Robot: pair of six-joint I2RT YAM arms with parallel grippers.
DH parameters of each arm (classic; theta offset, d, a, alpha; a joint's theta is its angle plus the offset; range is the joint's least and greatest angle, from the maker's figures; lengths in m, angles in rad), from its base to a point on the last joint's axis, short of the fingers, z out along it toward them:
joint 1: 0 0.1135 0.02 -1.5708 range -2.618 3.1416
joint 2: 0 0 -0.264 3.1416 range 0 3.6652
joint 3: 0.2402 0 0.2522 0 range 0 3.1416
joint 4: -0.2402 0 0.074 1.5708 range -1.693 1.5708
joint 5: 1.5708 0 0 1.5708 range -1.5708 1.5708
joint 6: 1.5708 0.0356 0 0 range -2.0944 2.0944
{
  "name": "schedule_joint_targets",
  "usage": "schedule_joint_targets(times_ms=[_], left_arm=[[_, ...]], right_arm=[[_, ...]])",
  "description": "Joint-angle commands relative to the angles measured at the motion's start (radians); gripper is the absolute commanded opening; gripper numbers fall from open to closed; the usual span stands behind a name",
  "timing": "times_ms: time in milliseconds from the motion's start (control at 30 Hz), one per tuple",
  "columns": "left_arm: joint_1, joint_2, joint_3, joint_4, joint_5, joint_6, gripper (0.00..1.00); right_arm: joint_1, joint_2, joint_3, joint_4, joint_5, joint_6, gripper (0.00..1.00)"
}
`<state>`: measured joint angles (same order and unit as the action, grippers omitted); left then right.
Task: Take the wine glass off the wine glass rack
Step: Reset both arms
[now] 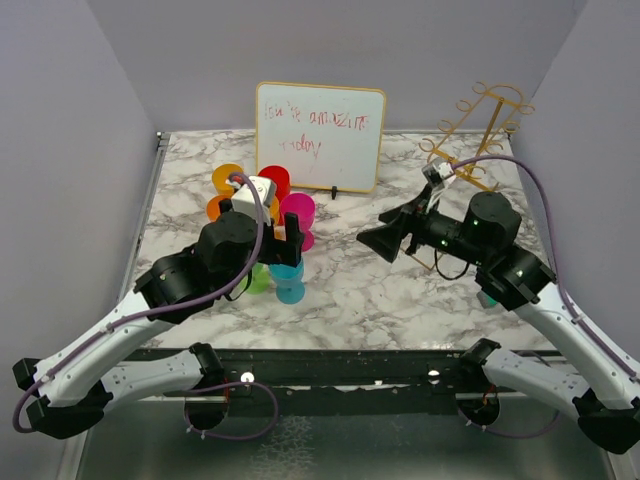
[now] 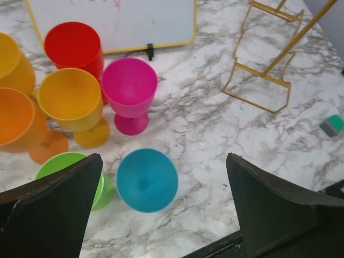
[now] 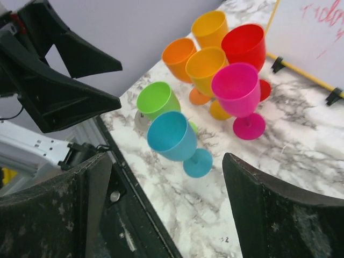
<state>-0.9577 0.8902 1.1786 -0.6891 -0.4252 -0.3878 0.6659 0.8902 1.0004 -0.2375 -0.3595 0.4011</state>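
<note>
Underneath everything, a white-and-grey marble desk.

Propped upright at the far edge, a little left of centre, a yellow-framed dry-erase board with red scribble on it.

In the far right corner, the gold wine glass rack, with thin slanted rails, curled ends up top and a rectangular wire base flat on the desk.

Over the left half of the desk, the left pincer, aimed mostly level toward the far edge, spread wide, gripping nothing. Both black fingers apart from the rims below.

Right of centre and just to the near-left of the rack, the right pincer, turned toward the left edge, likewise gaping wide and holding nothing.

Bunched left of centre between the board and the near edge, well apart from the rack, seven plastic wine glasses, each standing on its own foot:
- Farthest back, a red glass and a yellow glass.
- In the middle, a second yellow glass, an orange glass and a pink glass.
- Nearest the near edge, a green glass and a teal glass, the teal mouth directly below the gap of the left pincer.

Near the right edge, on the near side of the rack base, a small green-and-grey block.
</note>
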Motion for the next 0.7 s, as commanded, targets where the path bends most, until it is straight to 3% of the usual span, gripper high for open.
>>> schedule_joint_targets(times_ms=[0,167,267,367,533,667], left_arm=[[0.003,0.011,0.036,-0.02,-0.222,0.103,0.99],[0.143,0.057,0.139,-0.051,-0.186,0.193,0.99],[0.353,0.091,0.176,-0.061,-0.027,0.231,0.99],[0.483,0.122,0.204,-0.089,0.091,0.211,0.99],[0.5,0.098,0.201,-0.087,0.08,0.156,0.99],[0.5,0.095,0.19,-0.088,0.118,0.139,0.99]], right_arm=[[0.0,0.03,0.091,-0.102,0.148,-0.113,0.92],[0.0,0.103,0.234,-0.215,0.388,-0.122,0.97],[0.0,0.184,0.377,-0.323,0.524,-0.159,1.0],[0.0,0.254,0.504,-0.39,0.534,-0.191,1.0],[0.0,0.291,0.571,-0.47,0.344,-0.228,1.0],[0.0,0.256,0.531,-0.448,0.482,-0.087,1.0]])
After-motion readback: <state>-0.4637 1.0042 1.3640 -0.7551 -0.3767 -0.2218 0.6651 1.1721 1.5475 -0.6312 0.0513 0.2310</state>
